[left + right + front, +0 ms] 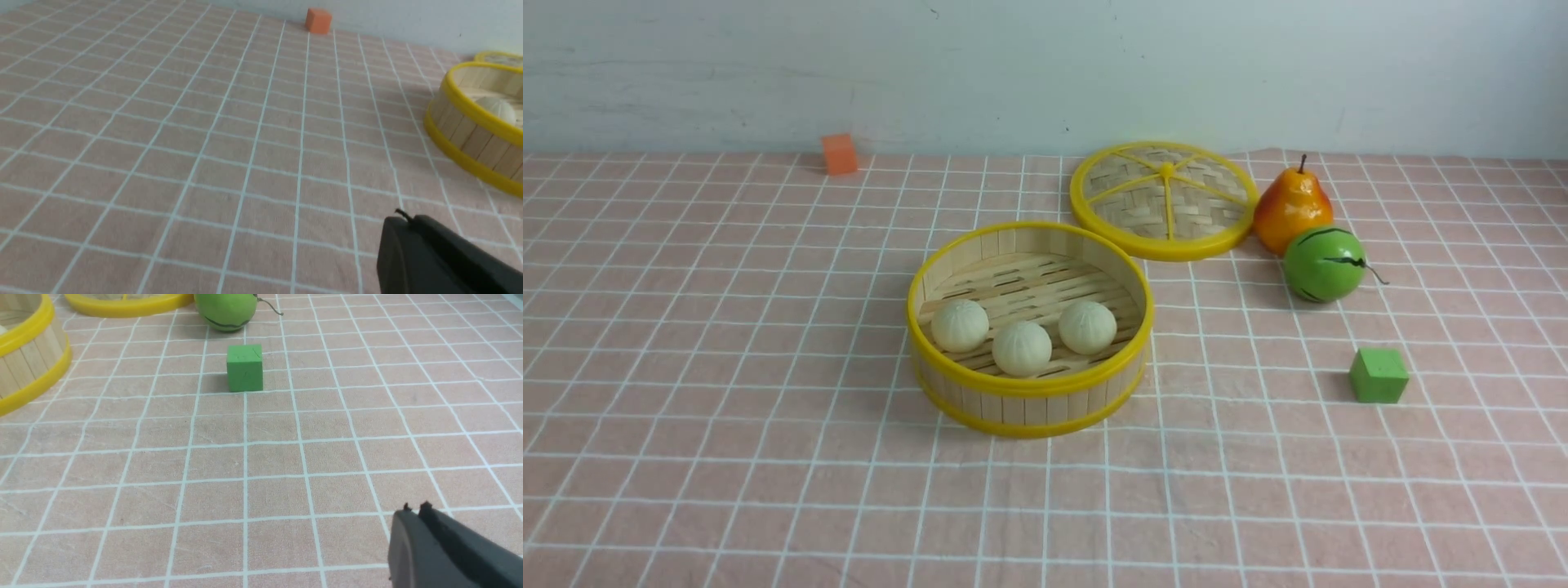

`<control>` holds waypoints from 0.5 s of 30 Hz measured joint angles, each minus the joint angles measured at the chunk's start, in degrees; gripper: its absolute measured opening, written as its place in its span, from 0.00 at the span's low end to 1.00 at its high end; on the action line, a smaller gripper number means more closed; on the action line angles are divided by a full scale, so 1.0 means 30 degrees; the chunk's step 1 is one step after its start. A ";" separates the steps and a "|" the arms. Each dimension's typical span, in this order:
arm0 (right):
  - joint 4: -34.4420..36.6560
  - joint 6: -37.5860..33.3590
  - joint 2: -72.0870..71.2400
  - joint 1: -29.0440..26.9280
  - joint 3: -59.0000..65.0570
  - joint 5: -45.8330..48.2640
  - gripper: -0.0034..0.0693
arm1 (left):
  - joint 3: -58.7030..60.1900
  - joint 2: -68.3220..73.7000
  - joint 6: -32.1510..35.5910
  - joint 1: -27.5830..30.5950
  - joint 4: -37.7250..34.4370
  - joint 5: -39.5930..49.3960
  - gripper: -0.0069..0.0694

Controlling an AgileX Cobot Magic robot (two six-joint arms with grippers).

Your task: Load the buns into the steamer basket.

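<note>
The steamer basket (1029, 384), a round bamboo tub with yellow rims, stands mid-table. Three cream-white buns lie on its slatted floor: one at the left (960, 325), one in front (1022, 348), one at the right (1087, 327). Neither arm shows in the front view. In the left wrist view my left gripper (404, 218) is shut with nothing in it, above the cloth to the left of the basket (470, 122), where one bun (496, 110) shows over the rim. My right gripper (414, 508) is shut and empty, above the cloth short of the green cube (244, 367).
The woven lid (1165, 200) with yellow spokes lies behind the basket to the right. A pear (1292, 208) and a green striped ball (1325, 265) stand beside it. A green cube (1378, 376) sits at the right, an orange cube (840, 154) by the back wall.
</note>
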 joint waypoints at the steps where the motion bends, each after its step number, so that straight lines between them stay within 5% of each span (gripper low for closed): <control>1: 0.0001 0.0000 0.0000 0.0000 0.0000 0.0000 0.08 | 0.0000 0.0000 0.0017 0.0000 0.0000 0.0754 0.07; 15: -0.0001 0.0019 0.0000 0.0000 0.0000 0.0000 0.10 | 0.0024 0.0000 0.0044 0.0000 -0.0066 0.1726 0.07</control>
